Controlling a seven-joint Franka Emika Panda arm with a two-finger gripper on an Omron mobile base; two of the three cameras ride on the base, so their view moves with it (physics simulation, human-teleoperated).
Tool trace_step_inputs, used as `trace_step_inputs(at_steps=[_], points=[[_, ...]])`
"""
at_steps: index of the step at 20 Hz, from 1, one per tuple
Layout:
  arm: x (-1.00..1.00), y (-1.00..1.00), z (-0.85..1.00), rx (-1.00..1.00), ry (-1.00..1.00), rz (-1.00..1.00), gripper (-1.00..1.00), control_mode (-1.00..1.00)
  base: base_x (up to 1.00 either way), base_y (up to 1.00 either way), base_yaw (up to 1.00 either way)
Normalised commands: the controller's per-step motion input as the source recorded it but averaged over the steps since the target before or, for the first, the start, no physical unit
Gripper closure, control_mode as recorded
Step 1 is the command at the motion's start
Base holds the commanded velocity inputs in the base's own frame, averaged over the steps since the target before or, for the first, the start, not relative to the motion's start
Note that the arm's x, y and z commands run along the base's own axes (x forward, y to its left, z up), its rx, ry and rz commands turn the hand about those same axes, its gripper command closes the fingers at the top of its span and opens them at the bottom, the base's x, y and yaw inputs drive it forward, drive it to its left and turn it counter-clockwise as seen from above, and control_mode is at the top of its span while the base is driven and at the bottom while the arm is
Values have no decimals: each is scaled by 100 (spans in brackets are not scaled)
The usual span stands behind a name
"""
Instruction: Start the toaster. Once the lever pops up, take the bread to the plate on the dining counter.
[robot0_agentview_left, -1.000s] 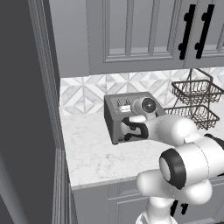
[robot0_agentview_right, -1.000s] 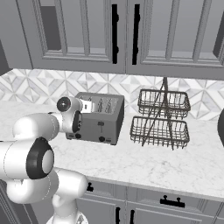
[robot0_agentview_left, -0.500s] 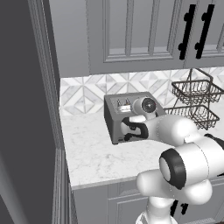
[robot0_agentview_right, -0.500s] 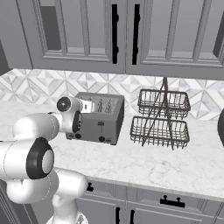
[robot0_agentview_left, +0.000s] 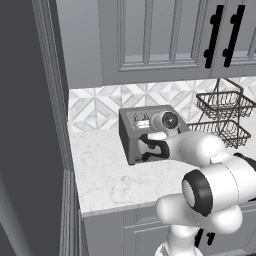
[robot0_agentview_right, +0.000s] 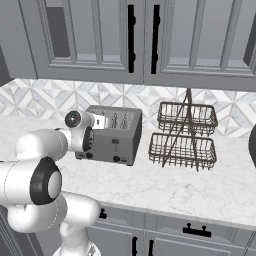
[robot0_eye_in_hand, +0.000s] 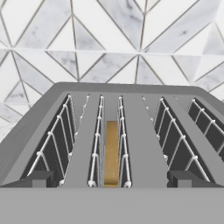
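Observation:
The grey toaster (robot0_agentview_left: 131, 131) (robot0_agentview_right: 120, 136) stands on the marble worktop against the patterned backsplash. The hand view looks along its top (robot0_eye_in_hand: 135, 131), where the golden-brown bread (robot0_eye_in_hand: 111, 153) sits low in a slot left of centre. My gripper (robot0_agentview_left: 146, 146) (robot0_agentview_right: 92, 137) (robot0_eye_in_hand: 112, 180) is at the toaster's front face near its top edge, open, with the fingertips (robot0_eye_in_hand: 41, 178) wide apart and nothing between them. One black lever (robot0_agentview_right: 114, 142) shows on the front face to the right of my hand. The plate and the dining counter are out of view.
A two-tier dark wire basket rack (robot0_agentview_left: 220, 115) (robot0_agentview_right: 183, 136) stands right of the toaster. Grey cabinets (robot0_agentview_right: 135, 40) hang above the worktop (robot0_agentview_right: 175, 187). A tall dark panel (robot0_agentview_left: 30, 125) bounds the worktop on the left.

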Motion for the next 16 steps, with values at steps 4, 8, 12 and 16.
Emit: trace_step_inputs(at_steps=[4,8,12,16], points=[[0,0,0,0,0,0,-100,-100,0,0,0],[0,0,0,0,0,0,-100,-100,0,0,0],[0,0,0,0,0,0,-100,-100,0,0,0],[0,0,0,0,0,0,-100,-100,0,0,0]])
